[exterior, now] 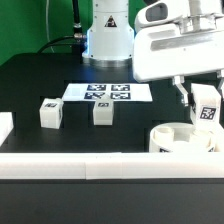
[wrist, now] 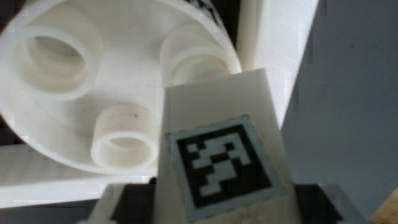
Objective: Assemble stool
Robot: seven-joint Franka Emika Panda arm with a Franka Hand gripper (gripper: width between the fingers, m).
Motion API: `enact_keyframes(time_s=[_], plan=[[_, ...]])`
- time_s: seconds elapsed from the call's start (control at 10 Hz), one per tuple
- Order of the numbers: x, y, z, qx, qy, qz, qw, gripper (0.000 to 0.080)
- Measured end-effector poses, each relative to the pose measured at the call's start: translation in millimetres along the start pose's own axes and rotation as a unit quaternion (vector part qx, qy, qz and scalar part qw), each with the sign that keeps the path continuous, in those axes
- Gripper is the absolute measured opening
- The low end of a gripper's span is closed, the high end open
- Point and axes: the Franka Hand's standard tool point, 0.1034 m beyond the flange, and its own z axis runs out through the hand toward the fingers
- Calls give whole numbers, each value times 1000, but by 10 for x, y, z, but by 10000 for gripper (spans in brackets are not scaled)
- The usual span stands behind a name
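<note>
Early stage: no leg looks fitted yet. The seat (exterior: 180, 138) lies on the desk (exterior: 30, 80) at the near side, on the exterior view's right. In the wrist view its three sockets (wrist: 63, 45) look empty. The first loose leg (exterior: 49, 112) and the second loose leg (exterior: 102, 112) stand well apart from the seat, toward the exterior view's left, near the marker board (exterior: 108, 92). The end effector (exterior: 203, 105) points down, clamped on the held leg (exterior: 208, 115), just above the seat's right edge. Left to do: all three insertions.
</note>
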Motion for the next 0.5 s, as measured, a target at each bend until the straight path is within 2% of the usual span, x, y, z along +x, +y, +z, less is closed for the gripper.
enact_keyframes(time_s=[0.2, 0.4, 0.5], plan=[[6, 0, 1, 0, 3, 0, 1000, 327], [10, 3, -3, 0, 2, -2, 1000, 569], [35, 12, -33, -1, 0, -9, 1000, 633]])
